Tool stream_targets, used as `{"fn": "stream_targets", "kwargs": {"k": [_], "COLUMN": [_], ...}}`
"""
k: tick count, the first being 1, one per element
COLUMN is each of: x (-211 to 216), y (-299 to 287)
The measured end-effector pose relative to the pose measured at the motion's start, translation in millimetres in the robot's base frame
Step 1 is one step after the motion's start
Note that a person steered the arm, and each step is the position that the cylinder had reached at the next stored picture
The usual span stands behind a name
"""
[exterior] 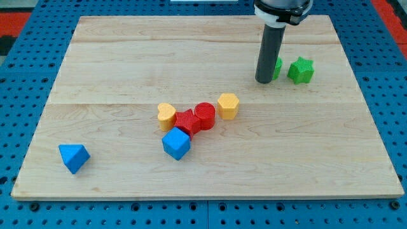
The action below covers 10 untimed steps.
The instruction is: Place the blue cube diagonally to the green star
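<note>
Tip (265, 81) sits upper right on the table (127, 63), beside a half-hidden green block (278, 65), near the green star (301, 70). No tool fitted (bare rod, holding nothing). Blue cube (176, 144) lower centre, touching the red cluster (196, 119); needs a long push.

Single raised view, angled down, seemingly from the board's (114, 57) near edge

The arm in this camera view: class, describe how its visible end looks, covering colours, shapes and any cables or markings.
Only the arm's lower end shows: a wide light grey and black round collar at the view's top, then a straight dark grey cylindrical rod ending in my tip. The rod is plain and smooth, with no visible cables or markings.
</note>
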<state>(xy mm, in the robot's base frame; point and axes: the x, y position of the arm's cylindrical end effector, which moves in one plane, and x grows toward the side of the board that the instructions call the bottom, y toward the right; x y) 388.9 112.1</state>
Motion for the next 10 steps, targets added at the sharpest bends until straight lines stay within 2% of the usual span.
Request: {"fn": "stream_targets", "kwargs": {"k": [3, 4, 5, 7, 8, 9, 10], "x": [110, 160, 190, 184, 152, 134, 146], "y": [-6, -6, -35, -193, -239, -222, -168]}}
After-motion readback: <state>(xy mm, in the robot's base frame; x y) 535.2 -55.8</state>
